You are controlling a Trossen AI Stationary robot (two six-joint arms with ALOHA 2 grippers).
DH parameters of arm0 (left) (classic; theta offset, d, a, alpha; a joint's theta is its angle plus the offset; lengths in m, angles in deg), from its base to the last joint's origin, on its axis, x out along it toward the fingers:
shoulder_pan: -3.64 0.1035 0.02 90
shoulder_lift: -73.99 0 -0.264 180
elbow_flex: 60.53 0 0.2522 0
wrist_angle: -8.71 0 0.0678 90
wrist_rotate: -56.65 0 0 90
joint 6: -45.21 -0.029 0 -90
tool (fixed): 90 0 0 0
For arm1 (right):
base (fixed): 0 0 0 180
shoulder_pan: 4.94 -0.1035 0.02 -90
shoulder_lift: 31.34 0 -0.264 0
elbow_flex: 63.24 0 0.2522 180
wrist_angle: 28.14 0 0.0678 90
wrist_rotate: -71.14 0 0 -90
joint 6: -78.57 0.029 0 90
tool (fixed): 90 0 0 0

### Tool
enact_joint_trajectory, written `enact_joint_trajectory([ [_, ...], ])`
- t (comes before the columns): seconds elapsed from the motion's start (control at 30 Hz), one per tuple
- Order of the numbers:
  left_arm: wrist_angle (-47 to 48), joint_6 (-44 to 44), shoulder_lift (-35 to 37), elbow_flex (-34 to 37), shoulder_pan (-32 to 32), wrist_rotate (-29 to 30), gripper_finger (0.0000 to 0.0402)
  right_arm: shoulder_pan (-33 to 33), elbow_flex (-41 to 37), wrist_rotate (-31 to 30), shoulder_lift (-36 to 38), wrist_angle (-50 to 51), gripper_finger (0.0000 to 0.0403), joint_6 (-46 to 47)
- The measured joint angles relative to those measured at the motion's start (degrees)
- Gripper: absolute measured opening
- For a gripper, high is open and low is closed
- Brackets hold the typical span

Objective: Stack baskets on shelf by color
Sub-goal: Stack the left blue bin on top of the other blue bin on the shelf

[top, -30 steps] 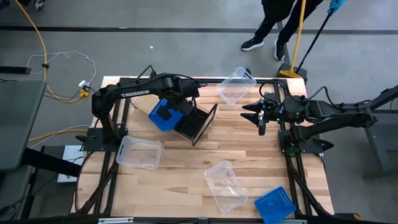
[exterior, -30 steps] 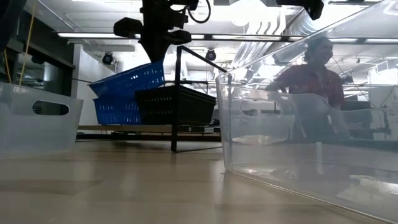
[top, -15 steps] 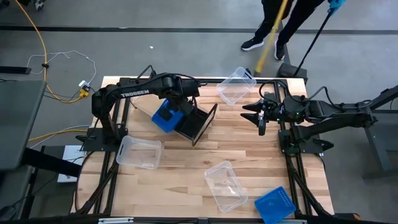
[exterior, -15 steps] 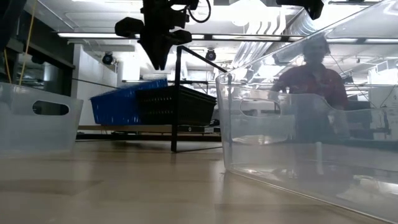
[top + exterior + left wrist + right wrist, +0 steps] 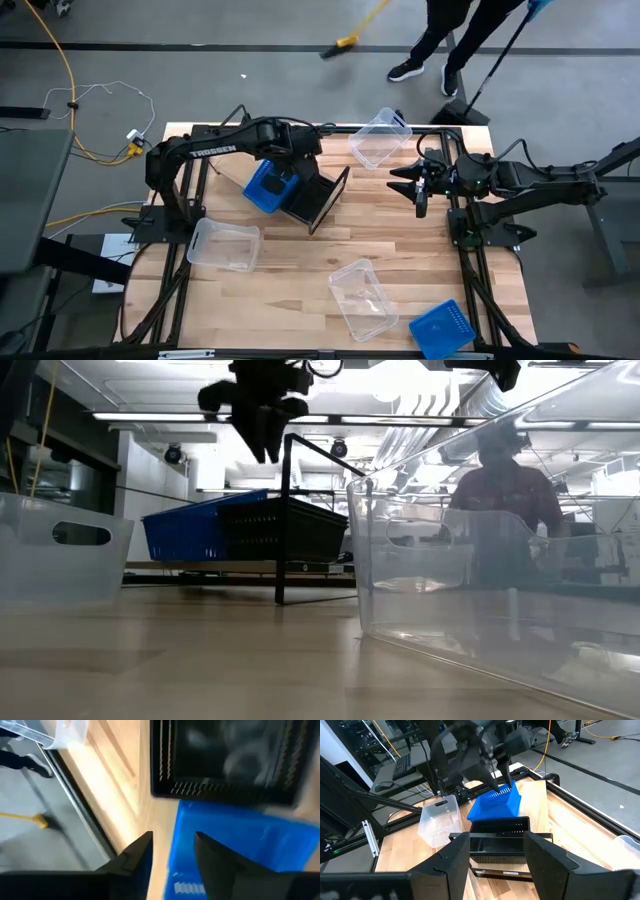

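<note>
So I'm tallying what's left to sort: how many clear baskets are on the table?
3. One clear basket sits at the far edge, one lies near the left arm's base, and one lies toward the near edge, beside a blue basket. More could be hidden.

Ceiling strip lights (image 5: 150,416) glare bright overhead, leaving the left claw (image 5: 262,432) a dark silhouette. The wooden surface (image 5: 300,270) is evenly lit with soft shadows. Up close, the black basket (image 5: 225,760) smears into blur.
</note>
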Motion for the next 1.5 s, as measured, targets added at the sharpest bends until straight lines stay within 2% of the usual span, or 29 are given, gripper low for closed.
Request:
enact_joint_trajectory([
  [0.07,-1.6,4.8,1.3,-0.2,0.2,-2.7,0.0106,0.0,0.0,0.0,0.0,0.0,0.0174,0.0],
  [0.23,-7.7,17.0,5.4,0.0,3.1,-9.9,0.0012,0.0,0.0,0.0,0.0,0.2,0.0174,0.2],
  [0.4,-21.1,26.5,13.7,7.7,5.1,-10.6,0.0002,0.0,0.0,0.0,0.0,0.3,0.0174,1.1],
  [0.67,-49.2,38.5,30.0,31.5,5.3,-9.9,0.0,0.0,0.0,0.0,0.0,0.3,0.0174,1.7],
  [0.87,-60.1,46.9,35.4,41.8,4.6,-5.7,0.0,0.0,0.0,0.0,0.0,0.4,0.0174,1.6],
  [1.23,-69.4,52.1,35.9,47.3,-1.4,5.9,0.0,0.0,0.0,-0.3,0.0,0.4,0.0174,0.1],
  [1.5,-70.0,52.0,35.9,47.3,-3.0,8.8,0.0,0.0,0.0,-0.3,0.0,0.4,0.0174,0.0],
])
